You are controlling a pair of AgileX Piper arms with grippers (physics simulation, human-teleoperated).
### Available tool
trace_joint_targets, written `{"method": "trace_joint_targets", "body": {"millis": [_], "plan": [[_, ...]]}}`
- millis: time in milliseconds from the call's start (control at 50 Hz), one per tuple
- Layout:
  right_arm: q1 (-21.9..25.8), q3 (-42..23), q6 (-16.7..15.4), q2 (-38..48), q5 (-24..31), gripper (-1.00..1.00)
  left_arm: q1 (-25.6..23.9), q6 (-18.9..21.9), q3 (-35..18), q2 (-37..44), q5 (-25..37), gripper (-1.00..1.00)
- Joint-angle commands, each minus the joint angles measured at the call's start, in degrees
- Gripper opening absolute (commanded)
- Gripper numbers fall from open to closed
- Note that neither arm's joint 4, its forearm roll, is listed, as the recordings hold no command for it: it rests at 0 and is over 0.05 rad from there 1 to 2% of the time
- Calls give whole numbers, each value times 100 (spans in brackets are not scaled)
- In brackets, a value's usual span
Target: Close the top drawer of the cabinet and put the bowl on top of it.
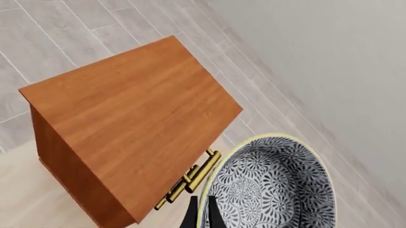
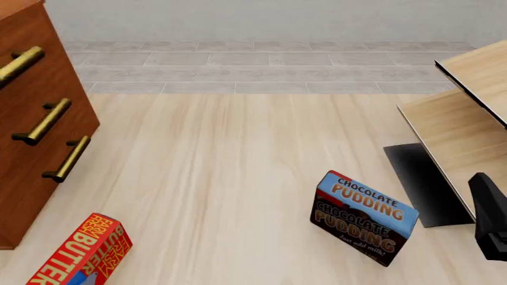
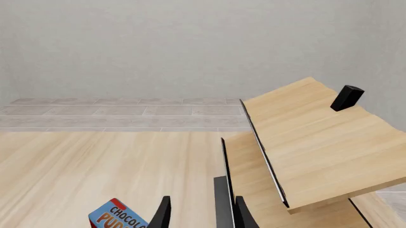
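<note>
A: Left gripper (image 1: 201, 211), wrist view: 2 dark fingertips pinch the rim of the bowl (image 1: 279, 185), 1 inside, 1 outside. Clamped on it, bowl in the air beside the cabinet (image 1: 140, 114), near its brass handles.

B: Cabinet top?

A: Bare reddish wood, seen from above. Bowl not on it.

B: Top drawer (image 2: 24, 62)?

A: Front view shows 3 brass bar handles stacked at the worktop's left edge; the uppermost front looks flush with the 2 below.

B: Right gripper (image 3: 199, 213)?

A: Fingers parted, nothing between them. It hangs by the pale wood shelf unit (image 2: 467, 130) at the worktop's right edge.

B: Other items?

A: Chocolate pudding box (image 2: 363, 217) standing right of centre near the front edge; Fresh Farm butter box (image 2: 79, 252) at the front-left corner, just beside the cabinet's base.
</note>
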Motion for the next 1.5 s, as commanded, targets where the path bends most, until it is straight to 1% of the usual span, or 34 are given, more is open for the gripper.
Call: {"method": "trace_joint_targets", "body": {"millis": [20, 40, 80, 100, 120, 140, 160, 180, 200, 220, 280, 380, 600, 620, 660, 740, 900, 1100, 1300, 1500], "plan": [[0, 37, 0, -1, -36, 100, 243, -42, 125, -12, -149, -100], [1, 37, 1, -2, -37, 100, 282, -41, -196, 167, -3, -100], [0, 37, -1, -1, -36, 100, 345, -4, 130, 58, -225, -100], [0, 37, 0, -2, -36, 100, 352, -15, -18, 141, -154, -100], [0, 37, 0, -2, -36, 100, 352, -15, -23, 143, -151, -100], [-1, 37, -2, -1, -36, 100, 369, -23, -345, 327, 1, -100], [0, 37, 0, -2, -36, 100, 424, -3, -367, 382, -45, -100], [-1, 37, -1, -2, -37, 100, 440, 2, 155, 182, -327, -100], [0, 37, 0, -1, -36, 100, 499, 2, -39, 321, -288, -100], [0, 37, 0, -1, -36, 100, 499, 2, -45, 324, -285, -100], [1, 37, 0, -1, -36, 100, 577, 1, 210, 282, -477, -100], [0, 37, 1, -2, -37, 100, 693, -24, 313, 323, -560, -100], [0, 37, 1, -1, -36, 100, 801, -50, 231, 444, -593, -100], [0, 37, -1, -2, -37, 100, 810, -99, 234, 462, -611, -100], [-1, 37, 0, -1, -36, 100, 860, -61, 259, 518, -674, -100], [0, 37, 2, -1, -36, 100, 948, -127, 349, 608, -801, -100], [0, 37, 0, -2, -37, 100, 1070, -189, 363, 751, -912, -100], [0, 37, 2, -2, -37, 100, 1205, -180, 631, 1009, -1331, -100], [-1, 37, 2, -1, -36, 100, 1294, -239, 488, 1288, -1472, -100], [0, 37, 1, -2, -37, 100, 1376, -198, 533, 1546, -1687, -100]]}}
